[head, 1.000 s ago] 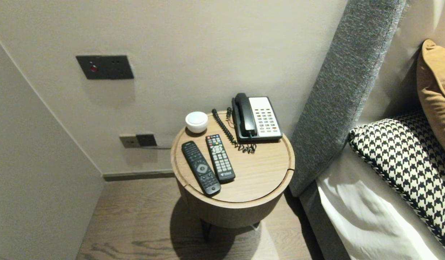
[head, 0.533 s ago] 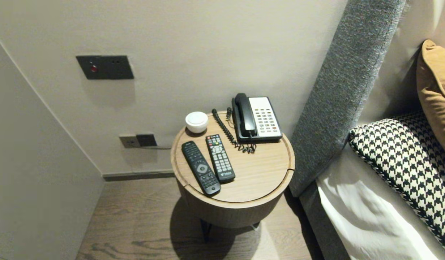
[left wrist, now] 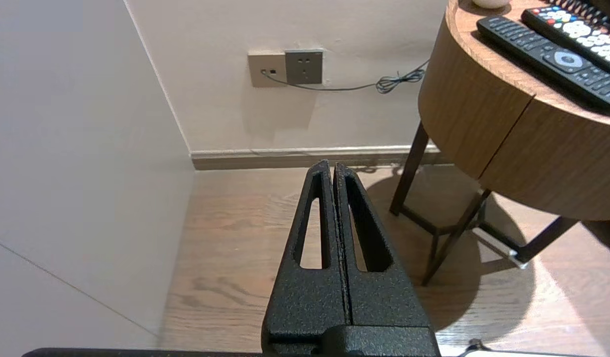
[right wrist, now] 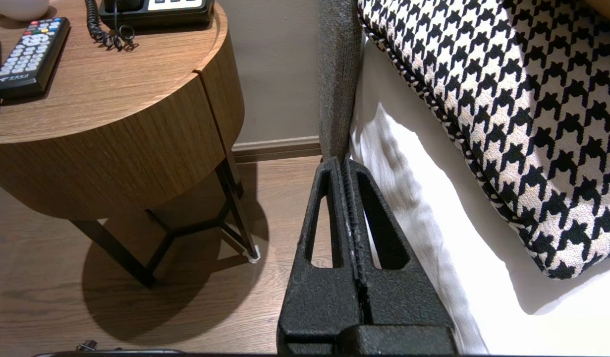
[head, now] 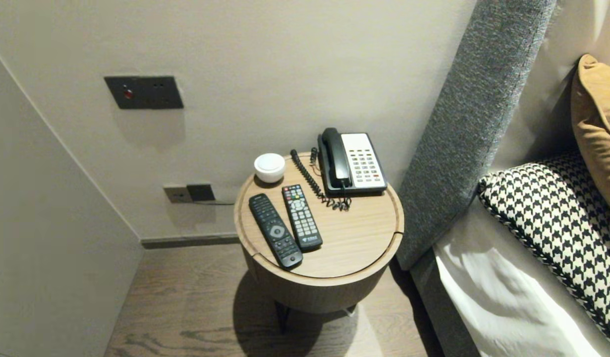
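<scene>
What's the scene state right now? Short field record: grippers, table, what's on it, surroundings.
table: round wooden side table on dark legs
on it: long black remote control beside a shorter black remote control; small round white container; black-and-white corded desk telephone, handset on cradle
left gripper: shut, empty, low over the wood floor, apart from the table
right gripper: shut, empty, low between table and white-sheeted bed
beside: black-and-white houndstooth pillow; grey upholstered headboard

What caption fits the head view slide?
Round wooden bedside table beside the bed, holding a long black remote, a shorter white-keyed remote, a corded telephone and a small white jar.
</scene>
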`<state>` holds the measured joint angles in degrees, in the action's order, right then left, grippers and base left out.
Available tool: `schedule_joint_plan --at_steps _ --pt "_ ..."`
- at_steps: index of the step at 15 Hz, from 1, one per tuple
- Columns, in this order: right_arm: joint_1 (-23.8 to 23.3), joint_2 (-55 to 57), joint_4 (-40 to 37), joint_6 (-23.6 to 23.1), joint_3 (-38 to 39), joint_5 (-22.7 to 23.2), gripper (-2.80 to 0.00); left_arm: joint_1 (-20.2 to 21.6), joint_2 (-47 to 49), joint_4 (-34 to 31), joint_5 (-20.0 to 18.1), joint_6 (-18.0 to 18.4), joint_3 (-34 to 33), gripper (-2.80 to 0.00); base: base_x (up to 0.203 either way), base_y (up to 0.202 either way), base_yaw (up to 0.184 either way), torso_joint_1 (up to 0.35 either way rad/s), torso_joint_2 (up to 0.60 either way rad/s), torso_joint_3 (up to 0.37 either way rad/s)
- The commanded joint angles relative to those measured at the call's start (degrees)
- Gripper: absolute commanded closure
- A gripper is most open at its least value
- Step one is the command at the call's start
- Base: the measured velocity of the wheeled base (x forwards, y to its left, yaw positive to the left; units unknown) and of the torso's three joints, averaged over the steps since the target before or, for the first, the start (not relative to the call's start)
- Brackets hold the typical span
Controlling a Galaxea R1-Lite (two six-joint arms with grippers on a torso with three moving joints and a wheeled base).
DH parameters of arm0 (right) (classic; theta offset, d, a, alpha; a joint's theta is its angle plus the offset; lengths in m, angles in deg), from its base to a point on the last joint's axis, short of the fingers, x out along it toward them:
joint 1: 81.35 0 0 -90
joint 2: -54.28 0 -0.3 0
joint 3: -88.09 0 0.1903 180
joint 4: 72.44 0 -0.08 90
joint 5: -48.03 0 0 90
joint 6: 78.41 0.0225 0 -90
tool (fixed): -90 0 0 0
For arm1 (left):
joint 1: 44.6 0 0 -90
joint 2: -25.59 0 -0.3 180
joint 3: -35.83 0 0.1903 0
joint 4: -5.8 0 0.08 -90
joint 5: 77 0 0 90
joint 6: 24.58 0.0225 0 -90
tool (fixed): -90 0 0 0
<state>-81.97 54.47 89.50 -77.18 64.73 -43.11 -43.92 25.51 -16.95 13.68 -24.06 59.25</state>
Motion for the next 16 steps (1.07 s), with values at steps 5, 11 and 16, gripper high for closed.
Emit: schedule_joint_plan --at_steps 5,11,16 --pt "0.0 0.1 0.1 0.0 2.3 0.0 0.0 -0.1 0.0 0.2 -0.2 -0.5 0.1 0.0 0.0 0.0 0.0 0.0 0.0 0.0" --pt "0.0 0.1 0.1 0.0 2.3 0.0 0.0 -0.1 0.0 0.2 -0.2 -0.5 0.0 0.0 0.0 0.0 0.0 0.0 0.0 0.0" --pt "0.0 0.1 0.1 0.1 2.3 0.0 0.0 -0.1 0.0 0.2 -0.2 -0.5 0.0 0.0 0.0 0.0 0.0 0.0 0.0 0.0"
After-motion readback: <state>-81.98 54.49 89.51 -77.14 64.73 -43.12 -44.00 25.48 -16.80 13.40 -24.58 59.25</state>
